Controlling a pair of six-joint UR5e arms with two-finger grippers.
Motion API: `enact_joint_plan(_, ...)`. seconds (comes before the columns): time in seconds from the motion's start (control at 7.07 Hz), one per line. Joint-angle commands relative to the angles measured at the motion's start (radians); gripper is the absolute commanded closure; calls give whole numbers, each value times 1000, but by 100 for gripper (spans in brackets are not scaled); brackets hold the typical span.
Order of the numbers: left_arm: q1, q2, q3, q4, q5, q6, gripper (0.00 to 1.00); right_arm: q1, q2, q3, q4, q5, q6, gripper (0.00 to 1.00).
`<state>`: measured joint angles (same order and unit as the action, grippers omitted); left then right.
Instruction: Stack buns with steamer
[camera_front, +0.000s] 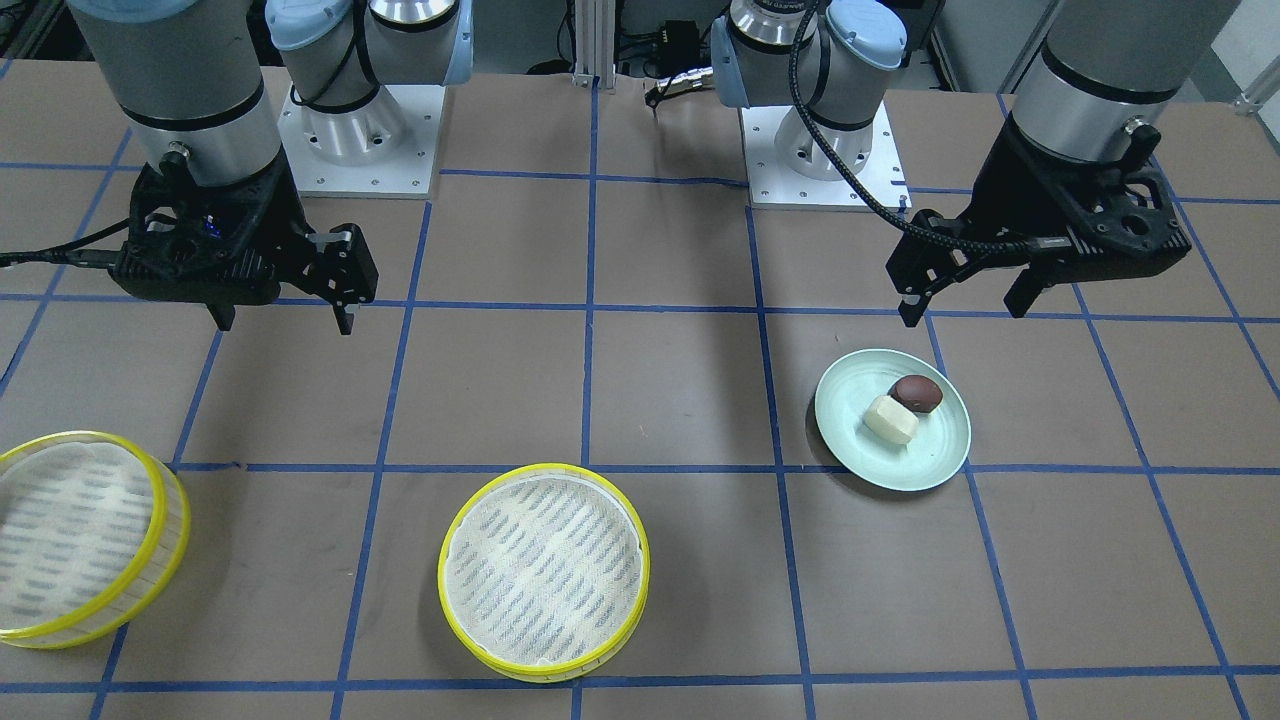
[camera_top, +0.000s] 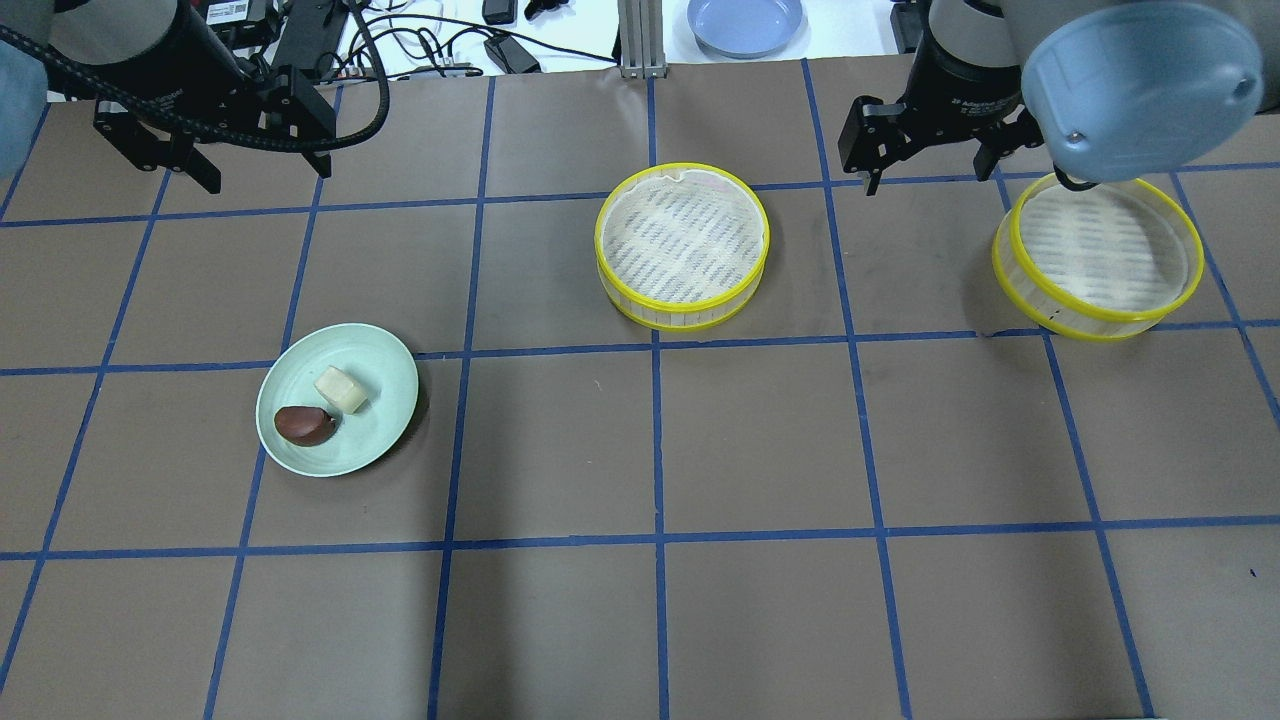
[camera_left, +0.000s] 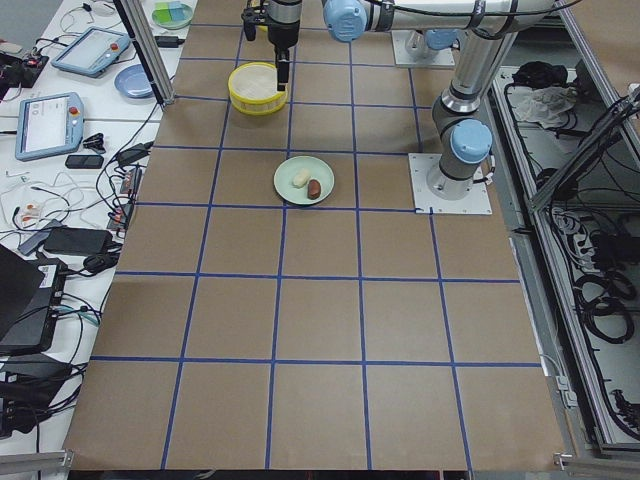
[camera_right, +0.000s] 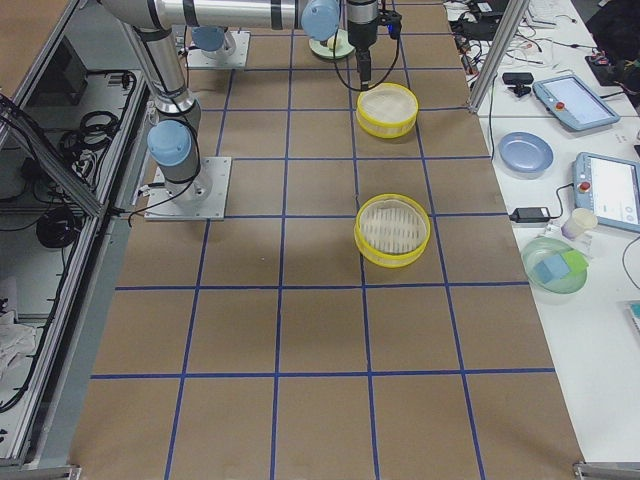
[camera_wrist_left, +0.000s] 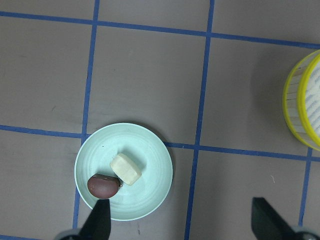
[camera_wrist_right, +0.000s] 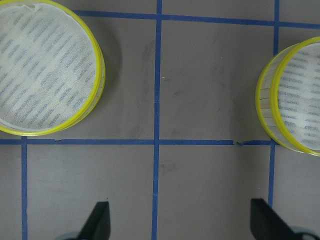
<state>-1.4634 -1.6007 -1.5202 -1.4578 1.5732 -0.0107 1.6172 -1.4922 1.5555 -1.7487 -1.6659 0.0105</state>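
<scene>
Overhead exterior view: both arms hang above the far edge of the table. The left gripper (camera_top: 265, 175) and the right gripper (camera_top: 935, 165) each have their fingers spread wide and carry nothing. The cream bun (camera_top: 341, 389) and the brown bun (camera_top: 304, 425) lie side by side, touching or nearly so, on a pale green plate (camera_top: 385, 425) at the left, nearer the robot than the steamer. One steamer tier (camera_top: 680, 312) sits at far centre. The second steamer tier (camera_top: 1100, 325) sits at far right, partly under the right arm's elbow. Both tiers hold only their striped liners, so no bun has been loaded yet.

Likely hazards:
- **Neighbouring bun:** because the buns sit so close, a finger coming down between them could shove the other bun across or off the plate.
- **Oval bun:** the brown bun may roll or slip out of a grasp that is off centre.
- **Crushing:** either bun, if soft, could be crushed by a firm close.
- **Plate:** it appears free to slide if it is struck.
- **Tier walls:** the thin translucent walls may flex or tilt when a tier is pinched at one side.
- **Stacking:** a tier lowered off centre could catch on the yellow rim below or press on a bun.
- **Liner:** it could snag on a fingertip.
</scene>
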Motion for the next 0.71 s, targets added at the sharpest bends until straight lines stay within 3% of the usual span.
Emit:
enact_joint_plan(0.0, 1, 1, 0, -1, -4, 2, 0, 0, 0, 0, 0, 0, 0, 0)
enact_joint_plan(0.42, 32, -39, -18, 8, 8, 20, 0, 0, -2, 0, 0, 0, 0, 0)
enact_joint_plan(0.57, 88, -48, -65, 11, -1, 23, 0, 0, -2, 0, 0, 0, 0, 0)
